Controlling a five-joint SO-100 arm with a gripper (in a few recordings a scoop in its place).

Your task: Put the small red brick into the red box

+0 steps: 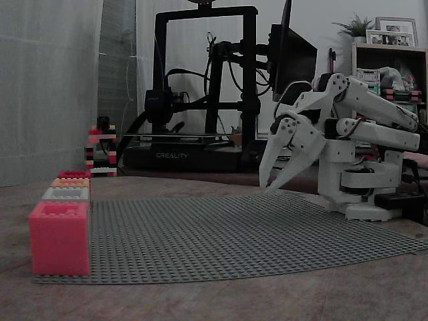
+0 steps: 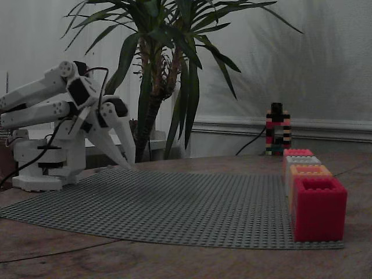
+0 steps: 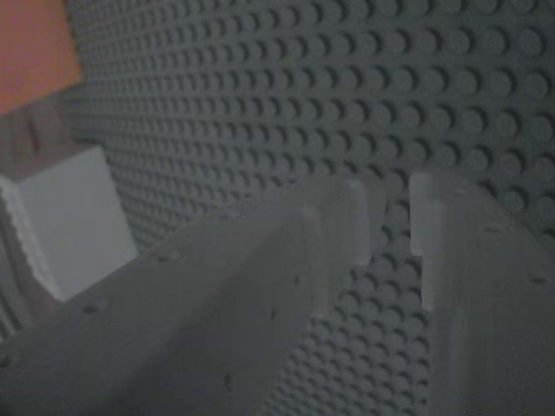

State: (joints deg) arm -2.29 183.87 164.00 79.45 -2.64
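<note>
The small red brick is out of view. The red box (image 2: 318, 208) stands at the near right corner of the grey baseplate (image 2: 174, 203), closest in a row of boxes; in a fixed view the red box (image 1: 73, 174) is the farthest of that row. My white gripper (image 1: 269, 187) hangs just above the plate's far side, away from the boxes, also seen as my gripper (image 2: 128, 165) at the left. In the wrist view my gripper (image 3: 390, 217) is shut to a thin slit with nothing in it, over bare studs.
A pink-coral box (image 1: 59, 237), a grey box (image 1: 65, 194) and an orange box (image 1: 70, 182) stand in the row with the red one. A small striped brick tower (image 2: 278, 129) stands behind the plate. A 3D printer (image 1: 200, 87) and a potted plant (image 2: 163, 70) stand beyond the plate.
</note>
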